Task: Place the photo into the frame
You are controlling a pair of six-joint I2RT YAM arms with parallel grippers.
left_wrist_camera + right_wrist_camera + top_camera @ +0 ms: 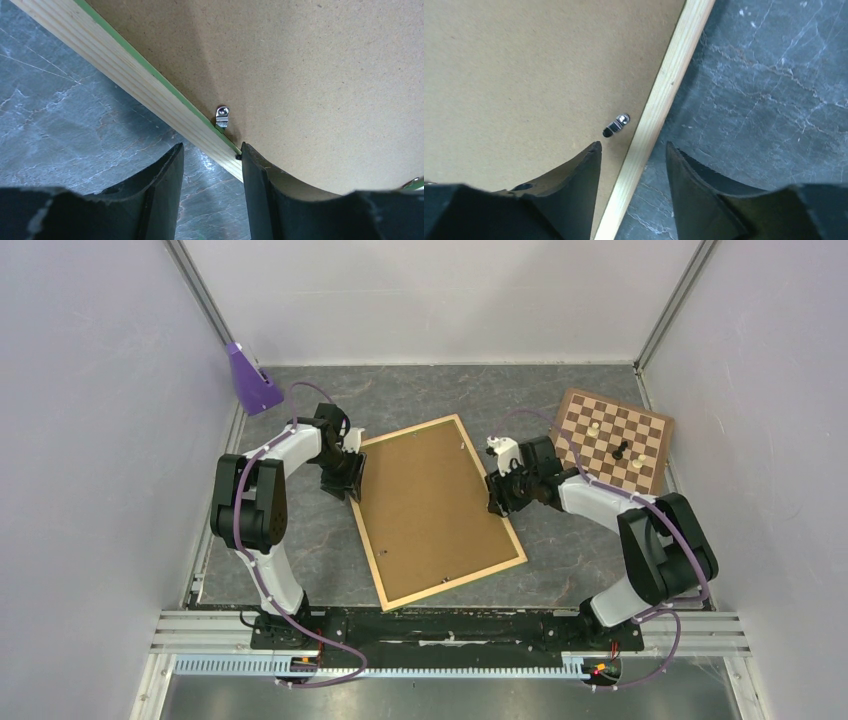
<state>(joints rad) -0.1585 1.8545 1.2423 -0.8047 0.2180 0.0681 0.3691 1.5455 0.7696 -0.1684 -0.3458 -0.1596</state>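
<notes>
Camera overhead is showing the frame [369, 528] lying back-up on the worktop [300, 550], hardboard panel [435, 510] filling it, my left pincer [345, 480] and right pincer [498, 500] sitting at its left and right rails. Left wrist is showing fingers [160, 190] spread, straddling the rail, plus a metal clip [221, 116] and a green edge that overhead isn't showing. Right wrist is showing likewise spread fingers. I'm judging the rails light, stiff, thin: gripping edgewise. Photo isn't showing anywhere.

One frame [455, 583], one hardboard panel [430, 505] inside it, one chessboard [650, 430] at the table's [300, 570] far right corner, one purple block [250, 380] at the far left corner
</notes>
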